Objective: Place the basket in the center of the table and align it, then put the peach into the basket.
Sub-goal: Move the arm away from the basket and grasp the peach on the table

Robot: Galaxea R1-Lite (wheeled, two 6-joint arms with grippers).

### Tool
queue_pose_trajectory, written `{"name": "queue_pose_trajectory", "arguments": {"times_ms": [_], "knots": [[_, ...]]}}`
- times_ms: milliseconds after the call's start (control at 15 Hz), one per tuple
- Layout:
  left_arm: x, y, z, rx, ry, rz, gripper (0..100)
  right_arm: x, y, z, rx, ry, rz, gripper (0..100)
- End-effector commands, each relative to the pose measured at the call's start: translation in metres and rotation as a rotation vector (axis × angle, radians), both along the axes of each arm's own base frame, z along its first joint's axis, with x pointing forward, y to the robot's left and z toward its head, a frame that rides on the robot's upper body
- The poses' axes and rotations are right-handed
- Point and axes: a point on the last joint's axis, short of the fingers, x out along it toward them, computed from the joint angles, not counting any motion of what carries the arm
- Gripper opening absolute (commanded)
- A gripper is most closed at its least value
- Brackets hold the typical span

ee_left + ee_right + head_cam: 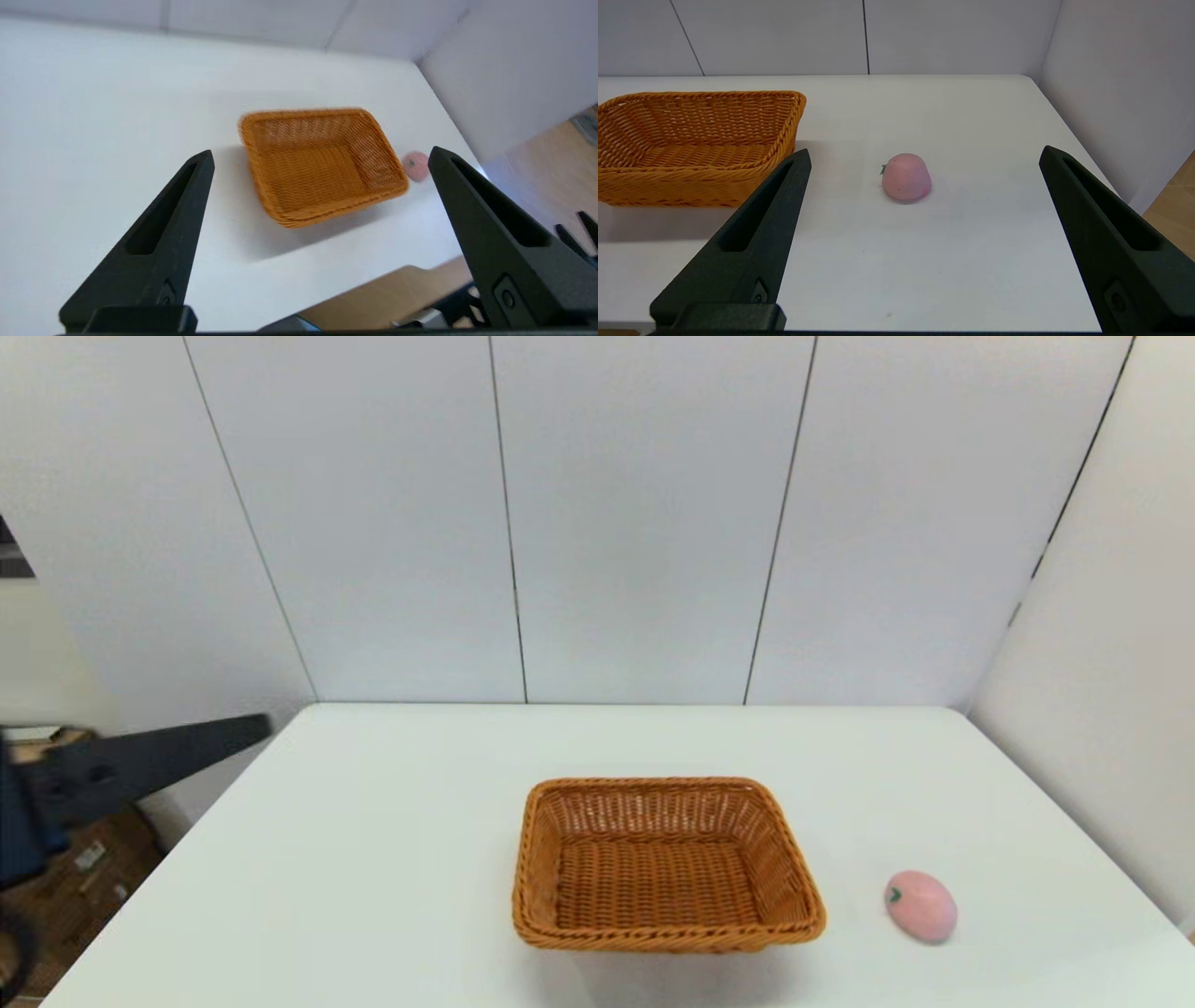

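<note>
**Basket near centre, peach outside it; both grippers empty**

The basket [665, 866] sits upright on the table [373, 859], near mid-width and toward the near edge. Its long sides run close to parallel with the table's front edge, with a slight skew at most. Its interior is empty. The peach [920, 905] lies on the bare surface at the basket's 3 o'clock, apart from the rim, its green stem mark facing the basket.

The left gripper [322, 158] is off the table's left edge, at about the basket's 9 o'clock and raised. Its fingers are spread wide and grip nothing. The right gripper [924, 156] does not show in the head view. Its wrist camera looks low across the tabletop, with the peach framed between its wide-spread fingers, some way ahead of the tips. It too carries nothing.

Assessment: placement of the basket appears largely done; the peach transfer has not begun.

Risks noted:
- The peach is rounded and rests freely. A finger touching it before closure would likely roll it, possibly toward the right-hand or near edge.
- An off-centre closure on the egg shape may squeeze it out of the grip.
- A low carry toward 9 o'clock could clip the flared braided rim and push the light basket out of alignment.
- A release from height may make the peach bounce.
</note>
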Motion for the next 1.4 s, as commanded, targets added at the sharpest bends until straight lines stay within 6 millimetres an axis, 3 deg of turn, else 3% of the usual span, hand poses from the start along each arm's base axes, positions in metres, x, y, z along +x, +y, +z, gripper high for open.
{"name": "queue_pose_trajectory", "arguments": {"times_ms": [67, 267, 400, 600, 933, 1200, 1400], "knots": [[-0.072, 0.04, -0.006, 0.156, -0.259, 0.328, 100, 0.0, 0.0, 0.0, 0.001, -0.002, 0.0, 100], [-0.098, 0.046, -0.023, 0.189, -0.316, 0.507, 100, 0.0, 0.0, 0.0, 0.001, -0.003, 0.0, 100], [-0.122, 0.046, -0.05, 0.202, -0.373, 0.589, 100, 0.0, 0.0, 0.0, 0.001, -0.002, 0.0, 100], [-0.136, 0.045, -0.092, 0.307, -0.411, 0.607, 100, 0.0, 0.0, 0.0, 0.001, -0.003, 0.0, 100], [-0.129, 0.045, -0.152, 0.342, -0.355, 0.591, 100, 0.0, 0.0, 0.0, 0.001, -0.003, 0.0, 100], [-0.112, 0.042, -0.183, 0.344, -0.367, 0.469, 100, 0.0, 0.0, 0.0, -0.004, -0.003, 0.0, 100], [-0.111, 0.042, -0.187, 0.341, -0.348, 0.462, 100, -0.004, 0.0, 0.014, -0.011, -0.003, 0.019, 100]]}}
